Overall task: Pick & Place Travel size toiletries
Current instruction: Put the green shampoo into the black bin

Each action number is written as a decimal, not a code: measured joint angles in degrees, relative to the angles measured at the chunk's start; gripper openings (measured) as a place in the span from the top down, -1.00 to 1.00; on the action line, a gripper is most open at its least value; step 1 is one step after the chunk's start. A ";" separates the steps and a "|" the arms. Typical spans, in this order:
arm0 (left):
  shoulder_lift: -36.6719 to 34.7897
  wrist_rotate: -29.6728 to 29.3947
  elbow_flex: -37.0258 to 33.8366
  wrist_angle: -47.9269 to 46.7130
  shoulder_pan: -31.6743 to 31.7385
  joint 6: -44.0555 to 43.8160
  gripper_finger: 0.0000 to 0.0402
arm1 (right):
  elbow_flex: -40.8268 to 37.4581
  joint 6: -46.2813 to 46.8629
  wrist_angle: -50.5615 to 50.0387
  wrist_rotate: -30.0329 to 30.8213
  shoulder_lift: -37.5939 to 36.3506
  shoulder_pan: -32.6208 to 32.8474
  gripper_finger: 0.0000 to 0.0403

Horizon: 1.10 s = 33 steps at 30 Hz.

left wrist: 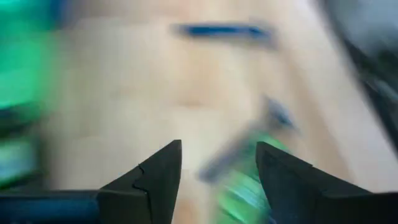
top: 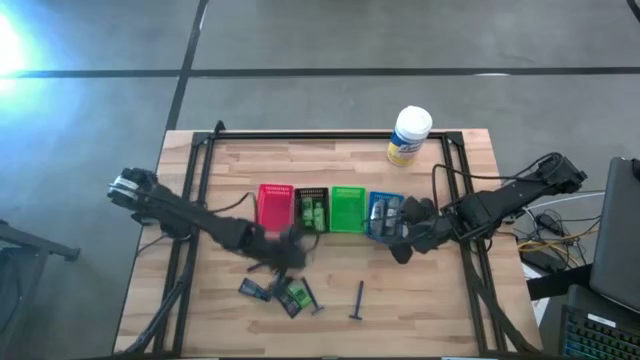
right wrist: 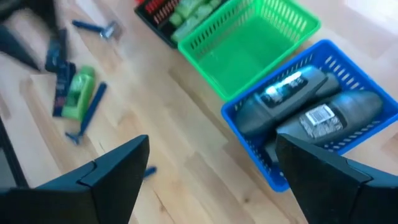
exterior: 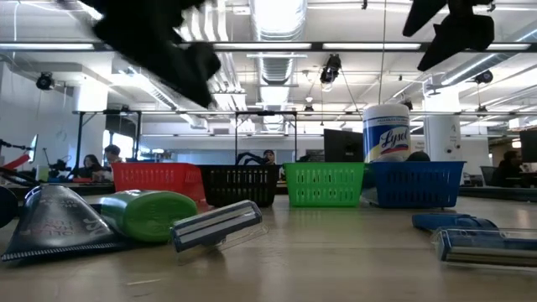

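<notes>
Four trays: red, black, green, blue, set side by side in a row across the middle of the wooden table [top: 330, 300].
Red tray [top: 273, 208]: far left of the row; contents not readable from above.
Black tray [top: 312, 211]: holds bright green bottles, seen from above and in the right wrist view.
Green tray [right wrist: 255, 37]: looks bare inside in the right wrist view.
Blue tray [right wrist: 348, 78]: rightmost; two grey oval bottles [right wrist: 311, 112] lie inside, side by side, labels up.
White canister [top: 409, 135]: yellow label, upright at the far edge, behind the green and blue trays.
Loose toiletries: small cluster on the near side of the table, in front of the red and black trays.
Green bottle [top: 296, 297]: lying flat in that cluster, next to a dark packet [top: 254, 290].
Cluster razor [exterior: 216, 225]: lies just beside the green bottle in the low view, head toward the camera.
Blue razor [top: 358, 300]: alone on bare wood, right of the cluster, in front of the green tray.
Left gripper [left wrist: 217, 168]: over the bare wood in front of the black tray, just above the cluster; fingers apart, nothing between them. Wrist picture is smeared, so what lies beneath is probably the green bottle.
Right gripper [right wrist: 211, 168]: at the blue tray's near right corner; fingers wide apart, empty.
</notes>
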 joint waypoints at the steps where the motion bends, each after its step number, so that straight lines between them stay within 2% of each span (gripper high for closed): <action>1: -0.02 1.64 -0.01 -0.65 -1.65 3.74 -0.04 | -0.25 -0.02 -0.05 -0.51 0.01 0.00 -0.68; 4: 0.89 0.81 -0.07 -0.92 -5.69 13.42 -0.04 | -0.91 0.34 -0.01 -1.27 0.02 -0.02 -0.65; 6: 2.78 -0.92 -0.07 -0.28 -6.90 16.26 -0.04 | -1.28 1.36 0.13 -1.28 0.46 -0.02 -0.65; 12: 7.97 -2.08 -0.11 1.01 -7.10 16.91 -0.08 | -1.75 1.92 0.34 -1.68 2.30 0.00 -0.73; 17: 10.32 -0.82 -0.13 0.54 -6.73 20.47 -0.21 | -1.74 1.57 0.83 -2.18 4.42 -0.02 -0.80; 24: 11.54 0.85 -0.12 0.35 -5.53 21.92 -0.37 | -1.76 2.51 1.07 -3.01 6.27 0.00 -0.78; 28: 12.53 3.85 -0.79 0.58 -3.96 21.59 -0.36 | -1.76 2.73 1.17 -3.01 6.67 -0.02 -0.74; 33: 12.55 6.29 -0.85 -0.50 -2.60 18.63 -0.24 | -1.76 3.64 1.14 -2.99 6.64 -0.02 -0.70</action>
